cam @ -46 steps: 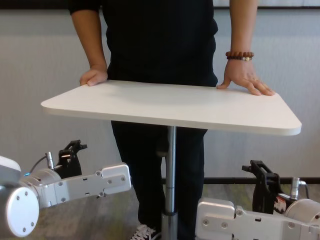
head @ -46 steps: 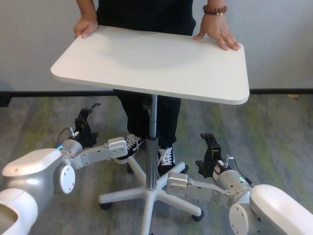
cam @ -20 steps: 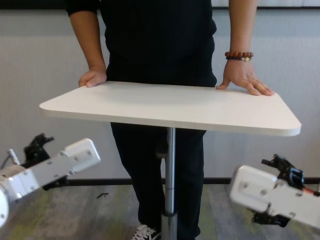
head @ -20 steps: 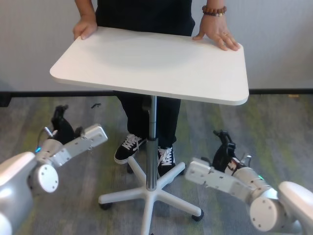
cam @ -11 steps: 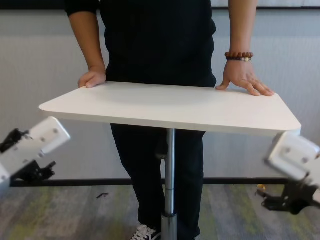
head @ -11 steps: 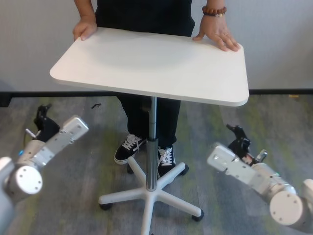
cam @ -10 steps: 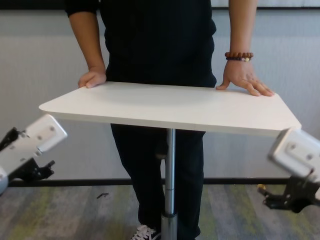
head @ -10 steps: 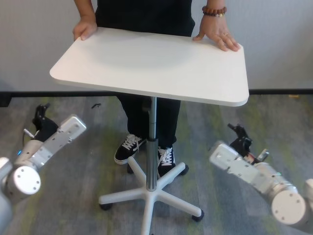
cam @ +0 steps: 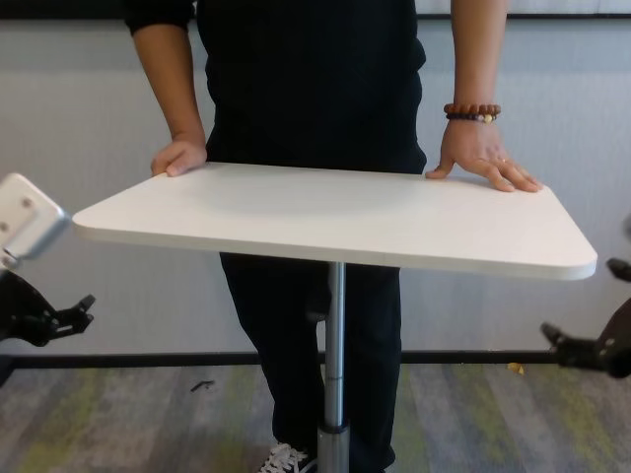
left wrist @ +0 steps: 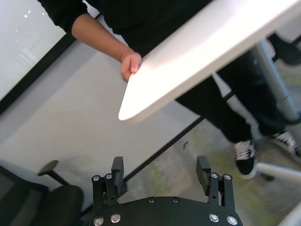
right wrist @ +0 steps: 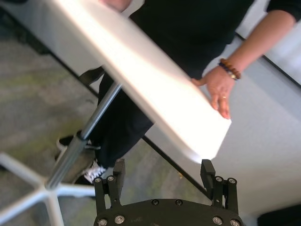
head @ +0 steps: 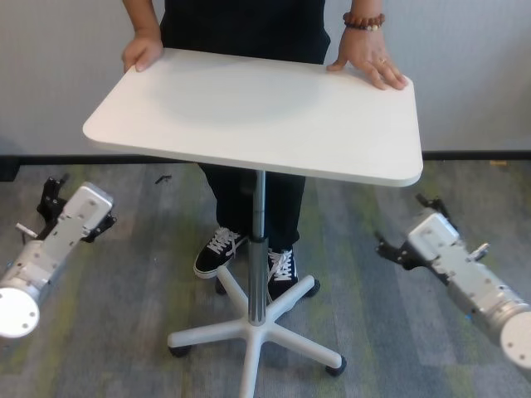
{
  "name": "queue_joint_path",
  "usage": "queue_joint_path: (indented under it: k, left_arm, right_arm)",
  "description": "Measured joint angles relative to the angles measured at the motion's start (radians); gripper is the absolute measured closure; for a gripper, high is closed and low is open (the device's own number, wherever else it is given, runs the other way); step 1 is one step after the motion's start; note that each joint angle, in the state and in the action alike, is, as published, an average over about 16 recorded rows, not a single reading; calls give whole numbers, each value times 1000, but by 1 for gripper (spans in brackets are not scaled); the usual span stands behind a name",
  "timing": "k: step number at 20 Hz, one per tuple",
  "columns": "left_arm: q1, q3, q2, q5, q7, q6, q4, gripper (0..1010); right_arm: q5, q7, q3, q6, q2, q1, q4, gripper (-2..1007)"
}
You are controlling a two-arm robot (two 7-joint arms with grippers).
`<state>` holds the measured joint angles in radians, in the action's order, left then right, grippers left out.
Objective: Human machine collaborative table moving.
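The white table (head: 257, 112) is standing in the middle of the scene on its silver pedestal pole (head: 258, 249) and wheeled star base (head: 253, 332), and the human (cam: 315, 89) in black is standing at its far side, one hand (head: 143, 48) curling over the far corner on the robot's left, the other hand (head: 369, 62), with the brown bead bracelet (head: 365, 18) on its wrist, lying flat on the far corner on the robot's right. The left gripper (left wrist: 161, 172) is hanging low and out to the left of the table, below the tabletop's near left corner, fingers spread apart and gripping nothing. The right gripper (right wrist: 162, 175) is hanging low on the opposite side, below the near right corner, its fingers likewise wide apart and empty. Both arms are clear of the tabletop, touching neither edge. A black office chair (left wrist: 33, 197) is peeking into the left wrist view beside the wall.
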<state>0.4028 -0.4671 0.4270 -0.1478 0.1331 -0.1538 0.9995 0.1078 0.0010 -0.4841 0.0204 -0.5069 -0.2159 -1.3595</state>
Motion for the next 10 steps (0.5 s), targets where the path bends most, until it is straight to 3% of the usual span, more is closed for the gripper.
queue_joint_path:
  k: [6, 10]
  left_arm:
    - [-82, 6, 71, 163, -42, 14, 167, 10]
    - [-130, 10, 113, 258, -66, 21, 265, 10]
  right_arm:
    - [-165, -14, 15, 45, -44, 7, -24, 5]
    - [-254, -21, 22, 69, -67, 11, -36, 5]
